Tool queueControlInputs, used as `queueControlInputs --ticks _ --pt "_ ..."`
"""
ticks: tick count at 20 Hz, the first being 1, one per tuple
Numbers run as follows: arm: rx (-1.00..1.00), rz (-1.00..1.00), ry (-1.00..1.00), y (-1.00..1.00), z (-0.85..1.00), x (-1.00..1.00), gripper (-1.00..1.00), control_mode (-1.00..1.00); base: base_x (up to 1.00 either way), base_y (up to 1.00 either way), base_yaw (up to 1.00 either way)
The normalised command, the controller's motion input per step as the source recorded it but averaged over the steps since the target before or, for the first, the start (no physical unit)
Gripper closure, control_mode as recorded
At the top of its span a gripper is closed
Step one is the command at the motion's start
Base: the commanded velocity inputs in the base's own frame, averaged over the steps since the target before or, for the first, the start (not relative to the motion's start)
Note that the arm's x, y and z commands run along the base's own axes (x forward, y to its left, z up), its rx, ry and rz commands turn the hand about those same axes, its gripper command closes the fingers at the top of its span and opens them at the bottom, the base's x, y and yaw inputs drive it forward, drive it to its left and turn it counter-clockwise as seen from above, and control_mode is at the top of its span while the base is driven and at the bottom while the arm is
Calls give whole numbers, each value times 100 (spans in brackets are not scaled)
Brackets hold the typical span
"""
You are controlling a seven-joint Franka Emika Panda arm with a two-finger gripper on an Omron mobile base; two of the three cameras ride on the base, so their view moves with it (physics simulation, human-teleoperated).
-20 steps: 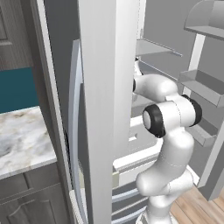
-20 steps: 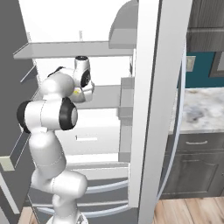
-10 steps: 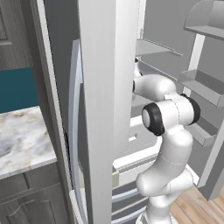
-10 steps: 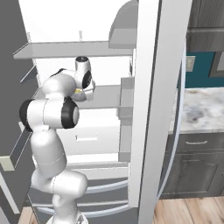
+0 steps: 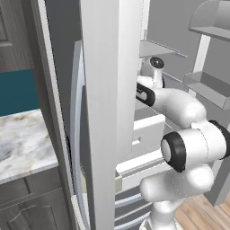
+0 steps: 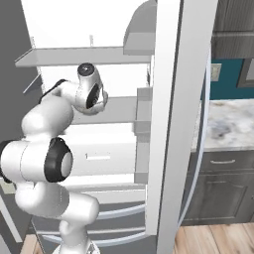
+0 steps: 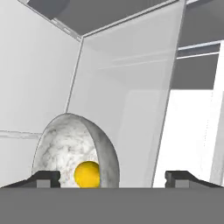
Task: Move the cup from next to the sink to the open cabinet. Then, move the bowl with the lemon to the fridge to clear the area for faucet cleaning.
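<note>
Lemon (image 7: 87,174) in bowl (image 7: 65,144) inside fridge (image 7: 131,96); no writing legible

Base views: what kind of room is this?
A kitchen, rendered. The arm reaches into an open fridge with white inner shelves; beside it runs a marble-look counter over dark lower cabinets. Inside the fridge sit the bowl and lemon.

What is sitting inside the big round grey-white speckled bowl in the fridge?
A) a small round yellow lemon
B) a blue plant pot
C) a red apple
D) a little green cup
A: in the hand view, a small round bright yellow lemon rests inside the wide pale grey-white mottled bowl, which sits among the white inner walls of the fridge.
</note>
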Motion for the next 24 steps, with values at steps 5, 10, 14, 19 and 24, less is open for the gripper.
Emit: queueControlInputs --ticks 5,10,14,19,24 --pt "14 -10 -38 -39 36 -100 -100 -100 0 0 0" --pt "6 -8 -32 -16 24 -100 -100 -100 0 0 0" --pt "1 -1 -7 -2 6 -25 -100 100 -75 -11 -4" --pt "0 0 0 0 0 0 -100 100 -100 -18 -8" --pt "0 0 0 0 0 0 -100 100 -100 -15 -11"
